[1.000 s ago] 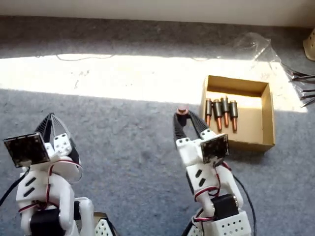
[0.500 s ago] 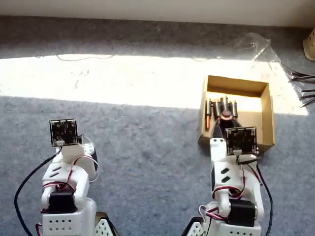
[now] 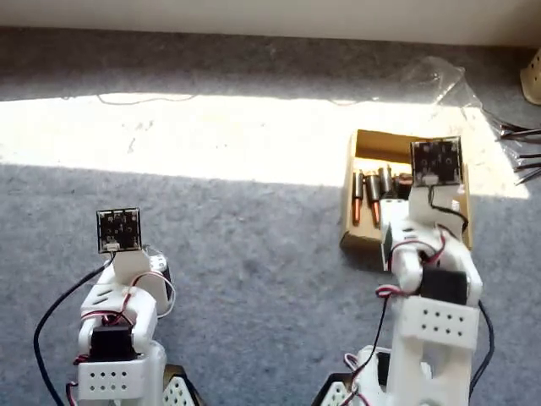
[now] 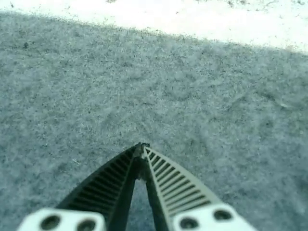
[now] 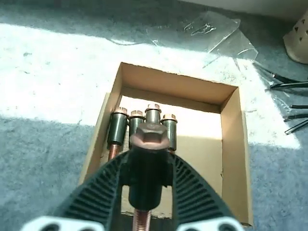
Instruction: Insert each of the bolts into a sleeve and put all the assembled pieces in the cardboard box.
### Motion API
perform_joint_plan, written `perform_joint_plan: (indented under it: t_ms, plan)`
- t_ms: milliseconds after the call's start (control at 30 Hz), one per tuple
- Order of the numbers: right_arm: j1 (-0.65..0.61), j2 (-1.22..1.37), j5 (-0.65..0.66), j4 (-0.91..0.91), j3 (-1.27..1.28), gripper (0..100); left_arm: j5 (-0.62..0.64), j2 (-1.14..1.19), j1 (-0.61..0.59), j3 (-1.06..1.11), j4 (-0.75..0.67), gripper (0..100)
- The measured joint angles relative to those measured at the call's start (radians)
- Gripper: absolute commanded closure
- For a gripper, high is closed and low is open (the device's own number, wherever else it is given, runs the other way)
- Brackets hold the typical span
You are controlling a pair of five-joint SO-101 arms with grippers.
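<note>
Clamping sleeved bolt (image 5: 149,139) in right gripper (image 5: 148,161) above box (image 5: 231,125), over four others (image 5: 153,119) by its left wall; holding left gripper (image 4: 141,149) clenched over carpet (image 4: 216,96).

This looks like a small workshop or hobby lab. The bench (image 3: 254,279) is covered in grey felt, and two little white robot arms (image 3: 114,313) (bare wires and circuit boards on show) stand at its near edge. Near the far right corner are a cardboard box (image 3: 397,148) of sleeved bolts (image 3: 357,186), a clear plastic bag (image 3: 435,76) and thin black leads or tools (image 3: 520,156).
</note>
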Motion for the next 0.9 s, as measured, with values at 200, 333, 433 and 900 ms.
perform_joint_plan:
  t_ms: [200,333,433,900]
  plan:
    - [0.006,0.311,0.000,0.000,-0.166,99.4,0.000,0.000,0.003,0.008,0.000,99]
    - [0.055,0.462,0.000,-0.043,-0.242,99.4,0.000,0.000,0.003,0.008,0.000,99]
    - [0.101,0.575,0.000,-0.101,-0.273,99.4,0.000,0.000,0.003,0.008,0.000,99]
    - [0.147,1.037,0.089,-0.147,-0.511,99.4,0.000,0.000,0.003,0.008,0.078,99]
